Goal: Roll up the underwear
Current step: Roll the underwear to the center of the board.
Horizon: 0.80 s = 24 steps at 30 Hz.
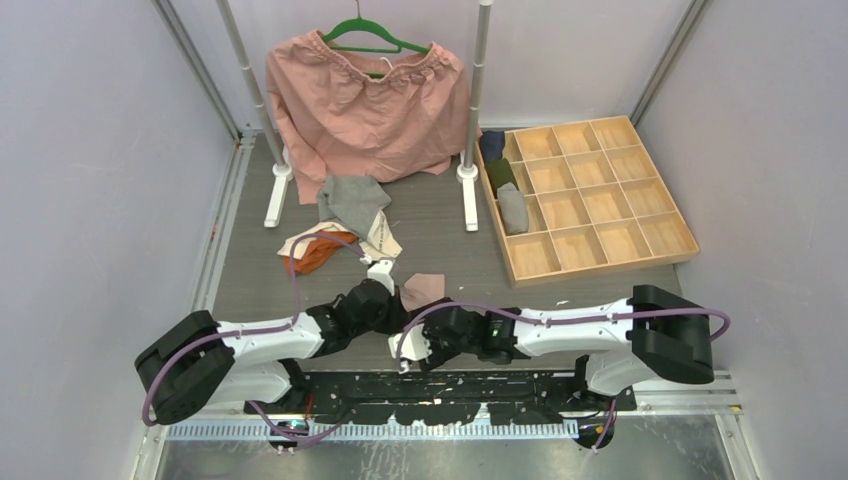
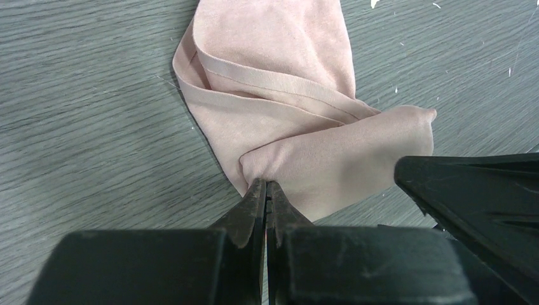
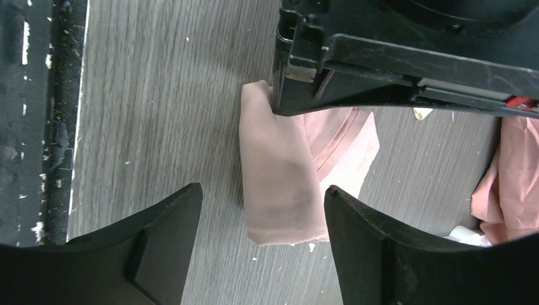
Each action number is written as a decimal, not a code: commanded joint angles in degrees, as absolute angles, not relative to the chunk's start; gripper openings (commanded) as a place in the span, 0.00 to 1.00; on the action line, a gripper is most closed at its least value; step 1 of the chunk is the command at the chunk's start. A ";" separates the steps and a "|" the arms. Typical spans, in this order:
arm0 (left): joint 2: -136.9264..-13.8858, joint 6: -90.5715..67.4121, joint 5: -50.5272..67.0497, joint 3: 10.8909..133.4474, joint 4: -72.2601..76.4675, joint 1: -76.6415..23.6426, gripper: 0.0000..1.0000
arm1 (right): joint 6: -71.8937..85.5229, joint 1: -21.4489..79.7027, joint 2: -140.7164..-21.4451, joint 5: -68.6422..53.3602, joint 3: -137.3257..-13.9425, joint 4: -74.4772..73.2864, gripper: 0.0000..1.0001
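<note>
A dusty pink underwear (image 1: 424,289) lies on the grey table just ahead of both arms, partly rolled into a tube (image 3: 279,184) with a flat folded tail (image 2: 273,57) beyond it. My left gripper (image 2: 266,188) is shut, its tips pinching one end of the roll (image 2: 337,159). The right gripper (image 3: 260,200) is open, and its fingers straddle the roll's other end without touching it. More underwear lies in a pile further back on the left: a grey one (image 1: 355,200), a cream one (image 1: 385,238) and an orange one (image 1: 315,256).
A wooden grid tray (image 1: 600,200) sits at the back right, with navy (image 1: 492,145), dark green (image 1: 502,175) and grey (image 1: 513,208) rolls in its left column. A salmon garment on a green hanger (image 1: 365,105) hangs from a white rack (image 1: 467,180) at the back.
</note>
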<state>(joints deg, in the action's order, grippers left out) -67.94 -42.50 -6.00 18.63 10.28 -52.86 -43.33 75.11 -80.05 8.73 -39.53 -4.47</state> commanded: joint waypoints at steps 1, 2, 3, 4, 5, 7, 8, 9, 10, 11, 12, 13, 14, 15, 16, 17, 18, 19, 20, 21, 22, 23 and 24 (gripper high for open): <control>-68.73 -41.06 -5.56 19.86 8.79 -52.75 0.01 | -46.53 75.64 -81.37 11.31 -39.56 -0.22 0.75; -68.81 -41.05 -5.54 19.86 8.83 -52.76 0.01 | -46.83 75.71 -81.85 11.52 -39.54 -0.18 0.75; -68.82 -41.05 -5.54 19.86 8.87 -52.74 0.01 | -47.18 75.83 -82.23 11.75 -39.51 -0.19 0.75; -68.91 -41.04 -5.54 19.86 8.88 -52.73 0.01 | -47.60 75.91 -82.66 12.11 -39.53 -0.20 0.75; -68.91 -41.04 -5.54 19.86 8.88 -52.73 0.01 | -47.94 75.96 -83.08 12.53 -39.63 -0.20 0.74; -68.96 -41.04 -5.54 19.86 9.01 -52.73 0.01 | -48.61 76.17 -83.77 12.90 -39.60 -0.22 0.73; -69.03 -41.00 -5.54 19.91 9.05 -52.73 0.01 | -48.79 76.20 -84.09 13.12 -39.53 1.31 0.72; -69.12 -40.96 -5.58 19.99 9.05 -52.73 0.01 | -48.92 76.34 -84.44 13.36 -39.47 1.86 0.71; -69.11 -40.97 -5.62 20.03 9.05 -52.73 0.01 | -49.34 76.42 -84.70 13.59 -39.30 2.19 0.70; -69.16 -40.96 -5.62 20.04 9.05 -52.75 0.01 | -49.65 76.46 -85.10 13.96 -39.19 2.38 0.70; -69.14 -40.98 -5.60 20.04 9.11 -52.76 0.01 | -49.88 76.62 -85.49 14.35 -39.07 2.62 0.69; -69.09 -40.97 -5.62 20.04 9.06 -52.74 0.01 | -50.22 76.77 -85.92 14.82 -39.01 2.90 0.68; -69.08 -40.96 -5.62 20.04 9.05 -52.73 0.01 | -50.53 76.84 -86.39 15.27 -38.91 3.25 0.68; -69.13 -40.96 -5.64 20.03 9.05 -52.73 0.01 | -50.76 76.97 -86.87 15.63 -38.86 3.43 0.68; -69.16 -40.96 -5.63 20.04 9.10 -52.73 0.01 | -50.94 77.06 -87.40 15.91 -38.94 3.59 0.68; -69.17 -40.96 -5.63 20.04 9.14 -52.73 0.01 | -51.11 77.13 -87.92 16.25 -39.02 3.60 0.68; -69.24 -40.96 -5.63 20.12 9.14 -52.73 0.01 | -51.27 77.28 -88.40 16.63 -39.07 3.60 0.67; -69.25 -40.96 -5.63 20.13 9.10 -52.73 0.01 | -51.46 77.39 -88.86 17.08 -39.12 3.54 0.67; -69.26 -40.96 -5.67 20.08 9.06 -52.73 0.01 | -51.64 77.49 -89.20 17.47 -39.11 3.47 0.66; -69.19 -40.96 -5.63 20.04 9.05 -52.73 0.01 | -51.67 77.52 -89.50 17.75 -39.11 3.37 0.65; -69.17 -40.96 -5.63 20.04 9.12 -52.73 0.01 | -51.76 77.57 -89.74 18.02 -39.11 3.22 0.64; -69.17 -40.96 -5.63 20.04 9.14 -52.75 0.01 | -51.81 77.60 -89.95 18.35 -39.11 3.05 0.63; -69.17 -40.96 -5.63 20.04 9.13 -52.74 0.01 | -51.85 77.73 -90.14 18.63 -39.14 2.89 0.61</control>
<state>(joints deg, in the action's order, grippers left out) -68.47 -41.76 -5.82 18.96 10.37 -52.86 -50.83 77.21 -89.10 16.47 -39.16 2.20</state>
